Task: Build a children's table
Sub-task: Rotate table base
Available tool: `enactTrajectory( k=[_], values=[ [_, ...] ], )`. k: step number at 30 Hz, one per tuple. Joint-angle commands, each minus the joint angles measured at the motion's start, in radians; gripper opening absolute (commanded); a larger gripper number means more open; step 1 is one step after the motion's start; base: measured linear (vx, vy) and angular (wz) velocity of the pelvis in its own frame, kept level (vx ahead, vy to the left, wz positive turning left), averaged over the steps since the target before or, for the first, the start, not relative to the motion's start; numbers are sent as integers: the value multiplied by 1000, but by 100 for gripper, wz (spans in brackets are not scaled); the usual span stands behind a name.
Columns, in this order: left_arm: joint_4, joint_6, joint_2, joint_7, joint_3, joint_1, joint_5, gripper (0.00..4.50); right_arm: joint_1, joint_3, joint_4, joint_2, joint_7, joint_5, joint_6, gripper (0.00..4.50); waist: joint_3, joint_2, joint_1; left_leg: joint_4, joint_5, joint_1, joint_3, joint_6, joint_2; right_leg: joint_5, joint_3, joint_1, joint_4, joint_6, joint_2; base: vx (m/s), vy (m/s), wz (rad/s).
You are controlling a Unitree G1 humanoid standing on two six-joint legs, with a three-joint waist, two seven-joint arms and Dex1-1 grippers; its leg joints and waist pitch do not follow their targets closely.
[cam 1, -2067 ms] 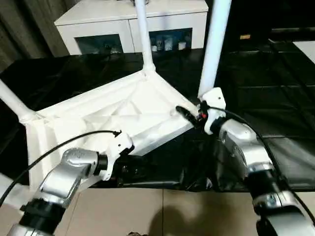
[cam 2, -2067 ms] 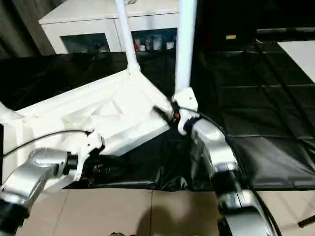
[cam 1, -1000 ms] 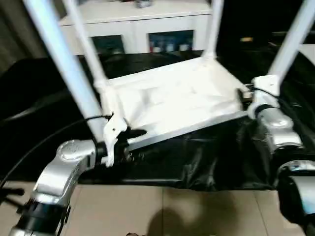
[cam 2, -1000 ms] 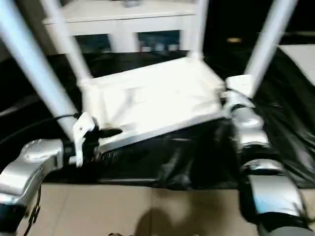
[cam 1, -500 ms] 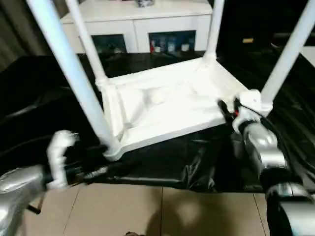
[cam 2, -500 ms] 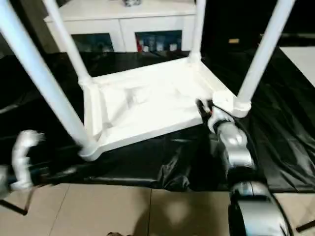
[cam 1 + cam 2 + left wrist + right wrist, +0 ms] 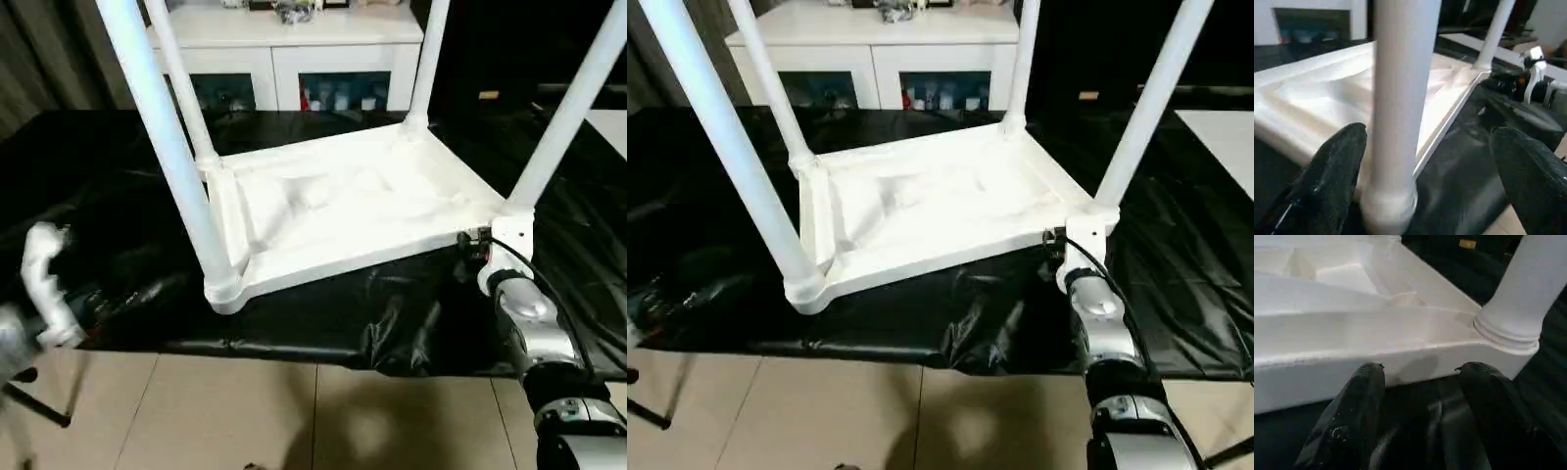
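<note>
- 4 white legs (image 7: 167,147) are standing up from the corner sockets of the tabletop (image 7: 343,211), which is lying upside down, ribbed underside up, on the black-covered surface (image 7: 88,176).
- Left pincer (image 7: 1425,181) is hanging with its fingers (image 7: 1334,171) spread wide, pinching nothing; the nearest leg is rising in front of the gap between them.
- Right pincer (image 7: 1422,396) is sitting half spread just at the tabletop's near edge, beside the leg at that corner, its fingers (image 7: 1359,406) gripping nothing.
- Behind the surface, a white cabinet (image 7: 294,39) with dark glass doors is standing.
</note>
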Motion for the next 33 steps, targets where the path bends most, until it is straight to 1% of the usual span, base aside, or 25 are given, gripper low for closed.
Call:
enactTrajectory(
  k=[1, 2, 3, 4, 7, 8, 9, 10, 12, 13, 14, 17, 18, 20, 21, 22, 23, 24, 25, 26, 27, 28, 30, 31, 33],
  values=[
    [46, -21, -23, 17, -43, -45, 36, 442, -11, 21, 9, 8, 29, -11, 34, 278, -49, -6, -9, -106, -572, 37, -39, -83, 33, -462, 9, 12, -82, -118, -11, 0, 0, 0],
    [68, -31, -41, 35, -65, -75, 58, 442, -17, 36, 24, 15, 54, -13, 47, 278, -52, -6, -9, -103, -558, 36, -39, -78, 31, -460, 8, 13, -83, -118, -11, 0, 0, 0],
    [80, -39, -60, 44, -86, -98, 72, 442, -24, 50, 41, 23, 72, -19, 53, 278, -51, -5, -8, -102, -563, 39, -37, -79, 32, -464, 9, 9, -85, -120, -13, 0, 0, 0],
    [86, -44, -72, 49, -99, -112, 81, 442, -29, 59, 52, 28, 83, -23, 57, 278, -52, -5, -7, -99, -570, 46, -36, -79, 33, -470, 11, 2, -89, -130, -15, 0, 0, 0],
    [107, -44, -94, 77, -131, -139, 111, 442, -38, 75, 74, 41, 103, -29, 55, 278, -52, -5, -8, -100, -574, 41, -39, -78, 35, -454, 9, 6, -87, -144, -15, 0, 0, 0],
    [113, -35, -113, 93, -161, -156, 131, 442, -52, 80, 93, 61, 125, -25, 44, 278, -53, 14, -7, -100, -585, 48, -39, -83, 36, -438, 9, 3, -83, -154, -15, 0, 0, 0],
    [115, -33, -118, 97, -167, -160, 135, 442, -56, 81, 98, 66, 130, -25, 42, 278, -51, 4, -10, -101, -596, 47, -38, -84, 36, -428, 8, 2, -86, -158, -11, 0, 0, 0],
    [118, -30, -128, 106, -180, -168, 144, 442, -67, 81, 109, 78, 141, -22, 35, 278, -52, 3, -10, -101, -597, 46, -38, -82, 35, -424, 8, 4, -85, -160, -12, 0, 0, 0],
    [128, -22, -145, 89, -210, -184, 133, 442, -97, 80, 130, 106, 176, -11, 8, 278, -55, 6, -10, -99, -592, 49, -36, -81, 35, -407, 9, 1, -84, -174, -13, 0, 0, 0],
    [133, -24, -149, 83, -219, -190, 130, 442, -105, 79, 136, 114, 187, -7, 3, 278, -55, 6, -7, -99, -585, 48, -36, -77, 36, -393, 9, 3, -82, -182, -13, 0, 0, 0],
    [130, -21, -150, 78, -222, -191, 126, 442, -109, 79, 139, 116, 188, -7, 0, 278, -56, 4, -7, -100, -568, 45, -35, -74, 36, -366, 10, 6, -79, -190, -12, 0, 0, 0],
    [96, 8, -160, 41, -242, -197, 94, 442, -138, 77, 164, 132, 205, -2, -19, 278, -58, 7, -7, -100, -545, 42, -34, -71, 37, -332, 8, 10, -72, -209, -12, 0, 0, 0],
    [73, 23, -161, 24, -255, -196, 84, 442, -149, 77, 175, 138, 216, 4, -20, 278, -59, 6, -8, -100, -524, 37, -33, -65, 37, -313, 8, 16, -68, -212, -13, 0, 0, 0],
    [27, 54, -154, -7, -279, -188, 62, 442, -162, 81, 189, 143, 224, 4, -24, 278, -61, 4, -7, -99, -507, 37, -32, -58, 39, -300, 8, 16, -66, -218, -15, 0, 0, 0],
    [-53, 113, -140, -55, -319, -174, 22, 442, -181, 87, 213, 148, 232, -2, -27, 278, -62, 1, -7, -97, -471, 33, -30, -48, 38, -276, 8, 20, -61, -233, -15, 0, 0, 0],
    [-60, 117, -139, -57, -323, -172, 19, 442, -182, 87, 214, 149, 233, -2, -28, 278, -61, 3, -8, -97, -461, 31, -29, -44, 37, -272, 7, 20, -62, -234, -13, 0, 0, 0],
    [-100, 140, -130, -74, -345, -166, 5, 442, -188, 89, 218, 153, 241, -2, -32, 278, -62, 1, -10, -95, -445, 31, -28, -36, 38, -256, 7, 20, -60, -239, -12, 0, 0, 0],
    [-128, 155, -124, -83, -361, -161, -3, 442, -191, 89, 221, 156, 249, -1, -35, 278, -62, 0, -13, -94, -427, 27, -26, -30, 37, -238, 7, 24, -57, -246, -12, 0, 0, 0],
    [-128, 155, -124, -83, -361, -161, -3, 442, -191, 89, 221, 156, 249, -1, -35, 278, -62, 0, -13, -94, -427, 27, -26, -30, 37, -238, 7, 24, -57, -246, -12, 0, 0, 0],
    [-142, 164, -119, -89, -373, -161, -6, 442, -195, 89, 223, 159, 253, -2, -37, 278, -66, -7, -19, -89, -375, 21, -25, -9, 35, -194, 7, 30, -52, -257, -13, 0, 0, 0],
    [-159, 167, -123, -89, -396, -169, 1, 442, -197, 95, 221, 167, 266, -3, -38, 278, -65, -7, -23, -87, -354, 19, -23, 5, 34, -184, 6, 31, -52, -263, -12, 0, 0, 0],
    [-167, 168, -125, -90, -407, -172, 4, 442, -198, 98, 220, 171, 272, -4, -39, 278, -67, -6, -23, -85, -344, 20, -24, 10, 35, -177, 6, 33, -51, -266, -13, 0, 0, 0],
    [-164, 155, -155, -78, -452, -210, 31, 442, -210, 108, 230, 196, 305, -10, -53, 278, -67, -5, -23, -81, -322, 25, -20, 23, 35, -160, 6, 29, -51, -277, -11, 0, 0, 0],
    [-146, 142, -177, -71, -466, -232, 46, 442, -214, 113, 232, 210, 317, -12, -58, 278, -67, -1, -23, -79, -314, 26, -19, 27, 36, -153, 6, 30, -50, -284, -11, 0, 0, 0],
    [-128, 133, -194, -68, -473, -248, 56, 442, -218, 117, 236, 220, 326, -12, -64, 278, -68, -3, -27, -79, -294, 21, -21, 29, 35, -132, 4, 34, -47, -288, -9, 0, 0, 0]
  ],
)
